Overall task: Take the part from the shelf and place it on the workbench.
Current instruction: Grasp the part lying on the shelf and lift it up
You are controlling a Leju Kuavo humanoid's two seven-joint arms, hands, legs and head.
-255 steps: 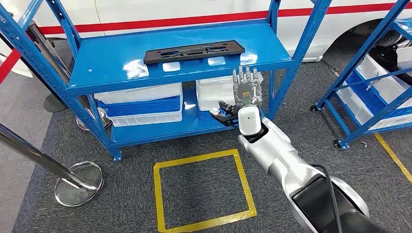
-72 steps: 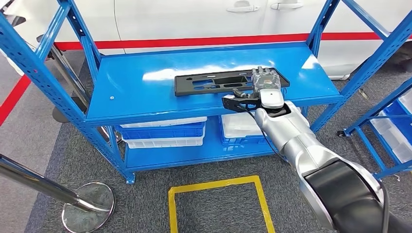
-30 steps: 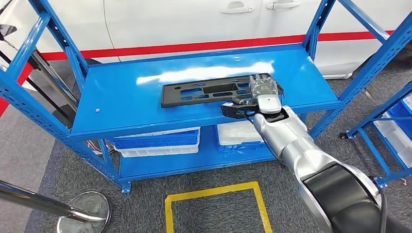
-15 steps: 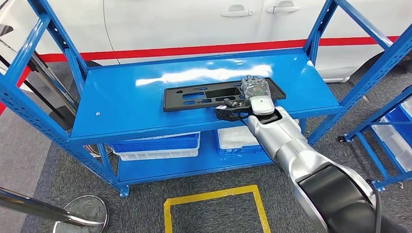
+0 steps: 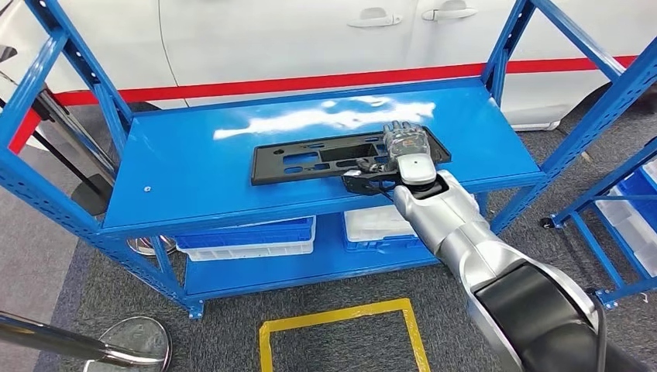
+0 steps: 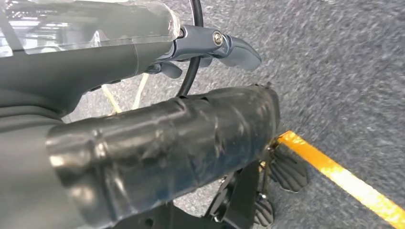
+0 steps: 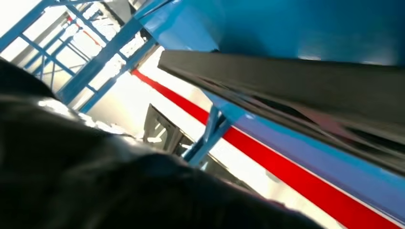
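Nearest you, a yellow tape square marks the grey carpet in front of the blue metal shelf unit. Your silver right arm reaches up to the top shelf, where the right hand lies over the right end of the long flat black plastic part, fingers on top and thumb at its near edge; whether it truly grips, you cannot tell. The part rests flat on the shelf. Beyond stands a white car behind a red barrier belt.
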